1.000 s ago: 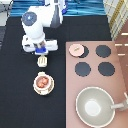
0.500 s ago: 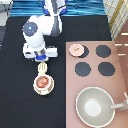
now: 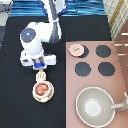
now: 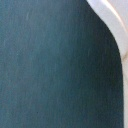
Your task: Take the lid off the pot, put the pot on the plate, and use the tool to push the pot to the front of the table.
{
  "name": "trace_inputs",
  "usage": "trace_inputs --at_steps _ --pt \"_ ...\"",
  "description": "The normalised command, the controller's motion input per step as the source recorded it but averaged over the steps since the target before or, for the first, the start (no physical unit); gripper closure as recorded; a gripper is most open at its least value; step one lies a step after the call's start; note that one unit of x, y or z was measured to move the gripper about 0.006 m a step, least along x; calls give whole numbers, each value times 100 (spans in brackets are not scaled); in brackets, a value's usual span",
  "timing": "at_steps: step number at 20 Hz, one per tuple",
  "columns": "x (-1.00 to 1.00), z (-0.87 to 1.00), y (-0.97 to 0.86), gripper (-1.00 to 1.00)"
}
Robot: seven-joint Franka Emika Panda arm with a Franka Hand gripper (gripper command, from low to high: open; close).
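A: Where is the gripper?

B: Over the black worktop, toward the exterior view's left, just above the pot in that view. It hangs at the end of the white arm, which reaches down from the exterior view's top.

A: Are the fingers spread or pressed together?

B: Nearly pressed together, on the tool.

A: And the tool?

B: The cream tool lies between the gripper and the pot, its upper end right under the gripper. The gripper grips it.

A: Is the lid off?

B: Yes. The pale-pink lid rests on the stove, on the burner nearest the exterior view's top left, well apart from the pot. The pot stands open, its reddish-brown inside showing.

A: Is the pot on the plate?

B: It appears so. A cream rim, the plate, shows around the pot's base, on the worktop near the exterior view's bottom.

A: Anything else on the stove?

B: 3 more black burners lie bare, and a large grey sink basin sits at the exterior view's bottom right, a tap reaching over it from the right.

A: What does the wrist view give?

B: Mostly dark worktop, with a pale curved edge in 1 corner; what it belongs to I cannot tell.
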Motion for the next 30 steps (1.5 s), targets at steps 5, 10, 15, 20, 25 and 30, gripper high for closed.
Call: trace_inputs --at_steps 5,10,15,20,25,30 --pt "100 13 24 100" --pt "80 10 54 100" --pt "71 19 60 100" --pt "99 32 11 100" --pt "100 36 -9 100" --pt "100 35 -15 100"
